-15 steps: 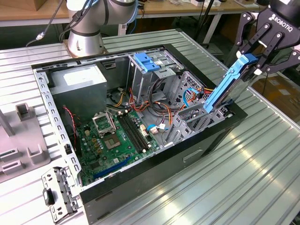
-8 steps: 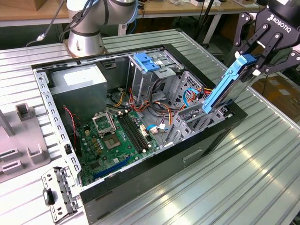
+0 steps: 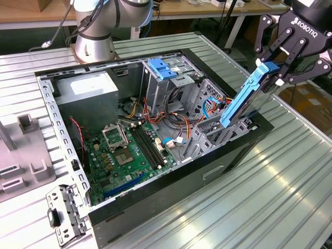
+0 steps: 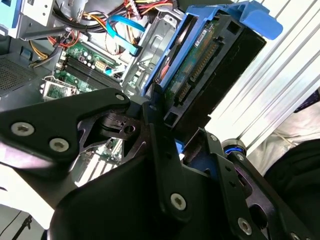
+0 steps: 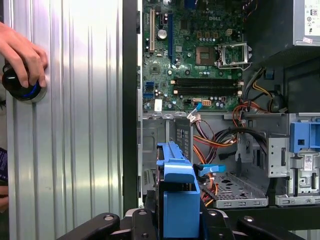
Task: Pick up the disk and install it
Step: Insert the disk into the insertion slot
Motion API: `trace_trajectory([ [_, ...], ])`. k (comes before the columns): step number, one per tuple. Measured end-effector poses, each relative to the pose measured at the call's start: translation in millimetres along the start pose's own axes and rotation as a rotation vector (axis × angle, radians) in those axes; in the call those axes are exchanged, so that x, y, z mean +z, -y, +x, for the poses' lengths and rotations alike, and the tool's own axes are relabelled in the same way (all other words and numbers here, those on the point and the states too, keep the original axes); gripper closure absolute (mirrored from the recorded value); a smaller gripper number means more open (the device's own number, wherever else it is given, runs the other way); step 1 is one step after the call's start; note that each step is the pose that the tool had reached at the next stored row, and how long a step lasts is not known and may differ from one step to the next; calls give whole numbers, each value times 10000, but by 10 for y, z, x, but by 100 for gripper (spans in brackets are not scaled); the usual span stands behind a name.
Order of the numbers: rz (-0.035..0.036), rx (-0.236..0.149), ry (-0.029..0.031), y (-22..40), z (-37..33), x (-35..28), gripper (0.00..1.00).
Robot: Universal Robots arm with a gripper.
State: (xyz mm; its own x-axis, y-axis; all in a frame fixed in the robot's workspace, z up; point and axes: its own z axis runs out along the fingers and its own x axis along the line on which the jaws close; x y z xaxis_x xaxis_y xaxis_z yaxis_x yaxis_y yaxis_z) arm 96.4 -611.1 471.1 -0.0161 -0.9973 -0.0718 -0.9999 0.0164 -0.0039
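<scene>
Disk (image 3: 244, 96) clamped in the hand (image 3: 272, 72), tilted over the open case (image 3: 155, 210) on ribbed metal table (image 3: 282, 199)

Bright, diffuse light from above, soft shadows all round.

Exterior view: the ribbed metal surface (image 3: 290, 176) throws streaky glare at the exterior view's right. The inside of the computer case (image 3: 155, 212) is dimmer. The motherboard (image 3: 129, 150) sits in soft shade from the walls but is readable.

Second wrist view: the surface strip beside the disk (image 4: 210, 65) is blown out to white. The gripper (image 4: 177, 125) links are near-black with little detail.

First wrist view: pale glare bands run along the surface ribs. There's deep shadow in the case beside the power supply (image 5: 307, 22).
</scene>
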Motion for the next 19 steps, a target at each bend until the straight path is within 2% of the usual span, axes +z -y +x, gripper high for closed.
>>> trace_trajectory([
  [6,0,1,3,-95,-5,10,63],
  [19,0,0,5,-205,-3,26,63],
])
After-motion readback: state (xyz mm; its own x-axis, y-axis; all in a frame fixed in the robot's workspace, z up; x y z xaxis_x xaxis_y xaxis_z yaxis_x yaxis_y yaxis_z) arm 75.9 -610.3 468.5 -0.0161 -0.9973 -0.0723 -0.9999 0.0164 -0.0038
